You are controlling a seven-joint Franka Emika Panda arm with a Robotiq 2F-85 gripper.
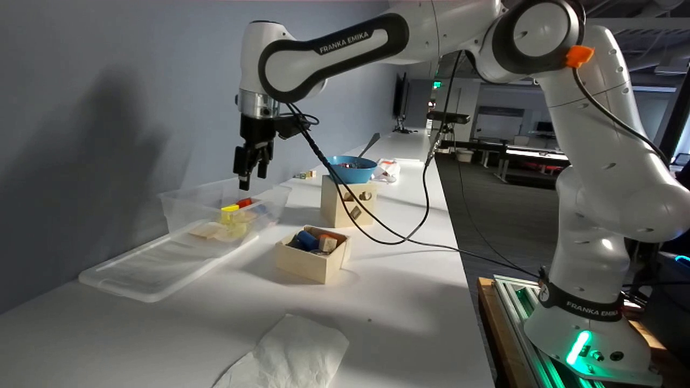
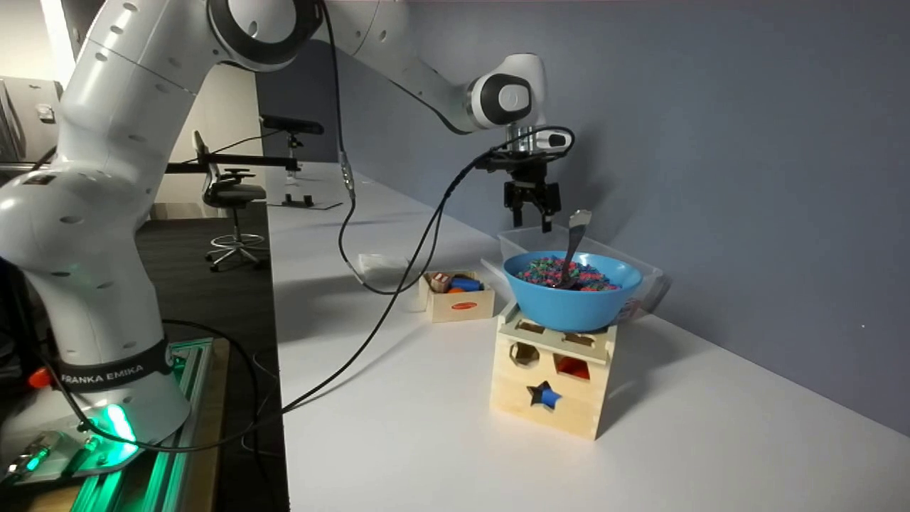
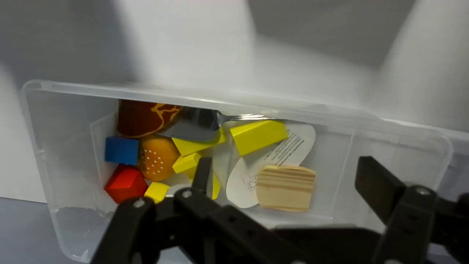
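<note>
the black hand (image 3: 285, 172), spread wide and holding nothing, hangs over a clear tub (image 3: 62, 146). inside, partly on a white card (image 3: 305, 136), lies a wooden piece (image 3: 285, 189), probably light, rigid and smooth, best gripped, it seems, across opposite side edges.

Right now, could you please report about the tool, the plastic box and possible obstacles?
Tool open, empty, above clear plastic box. Wooden block inside, partly over white card. Possibly in the way: box walls, nearby yellow block.
</note>
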